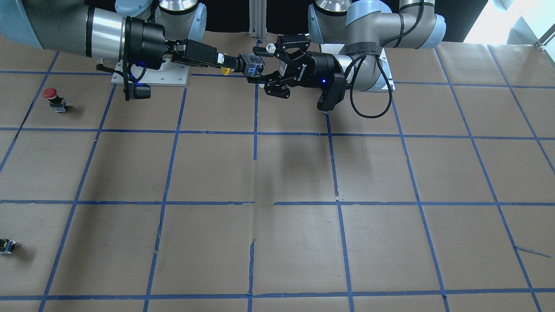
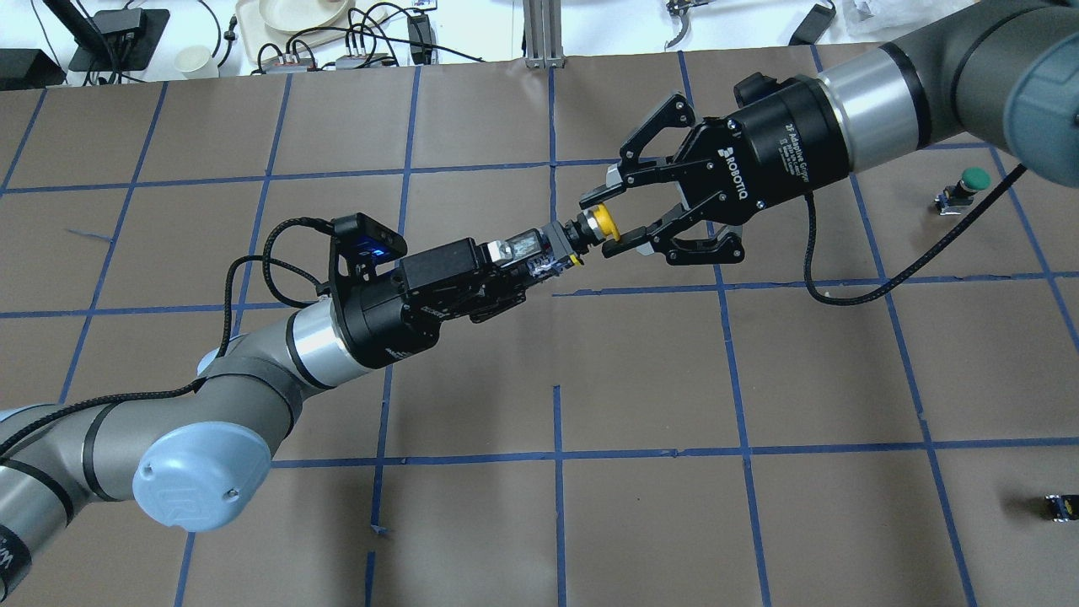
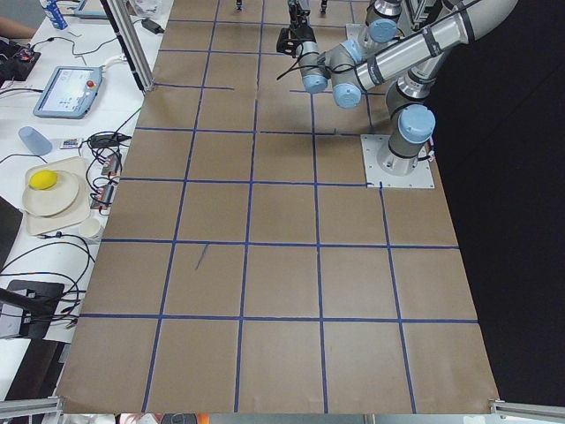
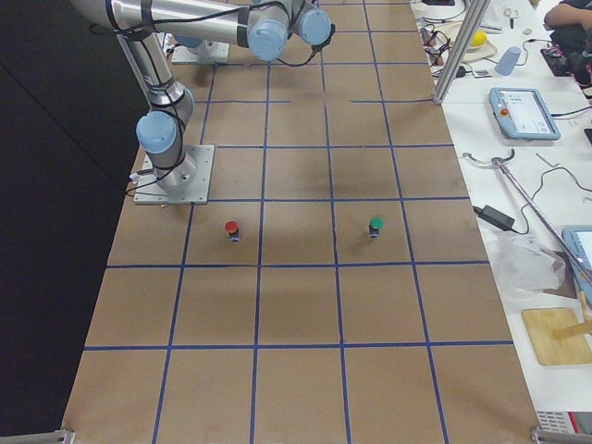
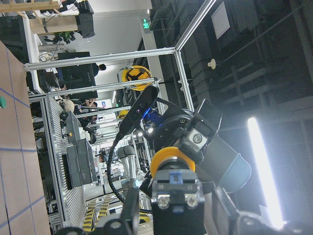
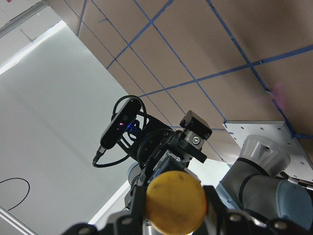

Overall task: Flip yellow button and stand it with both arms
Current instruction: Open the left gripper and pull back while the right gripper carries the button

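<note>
**Yellow button held in the air between two grippers**

The left gripper [image 2: 544, 251] is open around the black-and-grey body of the yellow button [image 2: 600, 222]. The right gripper holds the button up off the table [image 2: 641, 371], lying roughly level, with the cap pointing away from the left wrist. The right gripper [image 2: 609, 225] faces it head-on, turned about a quarter-turn relative to the left one. Its fingers [image 2: 625, 247] stand partly apart, one on either side of the cap and just beside its rim. They press on the cap.

Well away on the right gripper's side, down on the brown paper, a red-capped button [image 4: 231, 228] and a green-capped button [image 4: 375, 225] stand upright, well apart from each other.
</note>
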